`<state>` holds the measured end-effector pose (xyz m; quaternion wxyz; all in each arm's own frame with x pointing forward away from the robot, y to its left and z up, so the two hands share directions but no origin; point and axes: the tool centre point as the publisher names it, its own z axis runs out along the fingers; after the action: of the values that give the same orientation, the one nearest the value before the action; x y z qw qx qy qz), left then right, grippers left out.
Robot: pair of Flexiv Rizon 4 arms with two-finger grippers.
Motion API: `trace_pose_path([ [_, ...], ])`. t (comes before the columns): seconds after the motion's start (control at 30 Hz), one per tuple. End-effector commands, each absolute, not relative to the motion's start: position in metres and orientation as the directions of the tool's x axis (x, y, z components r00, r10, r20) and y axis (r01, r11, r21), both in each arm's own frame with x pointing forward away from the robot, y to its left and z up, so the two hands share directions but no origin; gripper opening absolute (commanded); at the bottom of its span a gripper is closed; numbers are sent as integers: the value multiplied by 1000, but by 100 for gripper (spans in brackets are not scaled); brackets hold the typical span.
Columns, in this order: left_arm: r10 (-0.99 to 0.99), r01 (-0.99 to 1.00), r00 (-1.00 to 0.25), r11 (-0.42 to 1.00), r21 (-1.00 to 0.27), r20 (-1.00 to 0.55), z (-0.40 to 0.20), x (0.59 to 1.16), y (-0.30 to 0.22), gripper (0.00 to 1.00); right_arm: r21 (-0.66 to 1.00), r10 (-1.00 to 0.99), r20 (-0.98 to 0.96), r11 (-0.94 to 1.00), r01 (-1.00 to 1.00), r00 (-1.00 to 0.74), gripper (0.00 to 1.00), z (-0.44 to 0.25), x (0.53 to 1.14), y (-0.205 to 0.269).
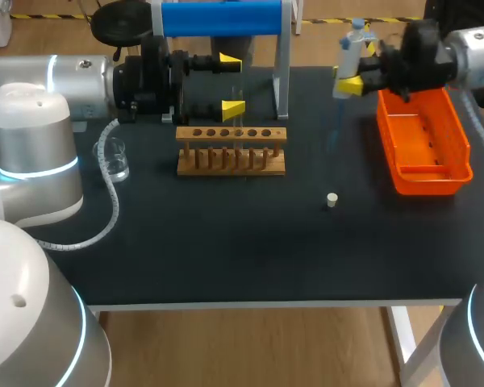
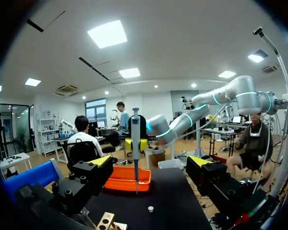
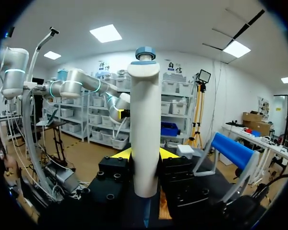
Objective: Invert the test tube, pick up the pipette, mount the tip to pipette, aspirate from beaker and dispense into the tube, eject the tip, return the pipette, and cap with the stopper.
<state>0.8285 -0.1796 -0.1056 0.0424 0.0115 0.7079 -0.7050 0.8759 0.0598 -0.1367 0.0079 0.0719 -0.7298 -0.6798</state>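
White blue-capped pipette (image 3: pixel 145 129) stands upright in right claw (image 3: pixel 145 154).

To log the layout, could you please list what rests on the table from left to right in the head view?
The beaker, then the test tube rack, the stopper, the orange tray.

Rounded silver-grey shells on the left arm (image 1: pixel 32 129) and right arm (image 1: pixel 476 44), banded at the joints with glowing cyan rings. Behind each hand, a blocky matte-black wrist unit. Left gripper (image 1: pixel 232 85) and right gripper (image 1: pixel 360 64) in black, finished with wedge-shaped bright yellow tips (image 1: pixel 234 109). Dark socket-head screws (image 2: pixel 69 176) sunk into the finger blocks just behind the tips. White spiral-wrapped cable (image 1: pixel 115 205) looping back from the left wrist; thin grey hose (image 1: pixel 476 125) behind the right.
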Motion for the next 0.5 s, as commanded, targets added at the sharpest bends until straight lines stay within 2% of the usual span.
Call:
trace_pose_path([
  [0.03, -46, 77, -996, 4, -997, -77, -106, 829, -181, 100, 993, -104, -91, 63, -98, -990, 0, -135, 874, 27],
  [0.5, -46, 77, -996, 4, -997, -77, -106, 829, -181, 100, 994, -152, -113, -10, -113, -982, 0, -129, 888, -46],
])
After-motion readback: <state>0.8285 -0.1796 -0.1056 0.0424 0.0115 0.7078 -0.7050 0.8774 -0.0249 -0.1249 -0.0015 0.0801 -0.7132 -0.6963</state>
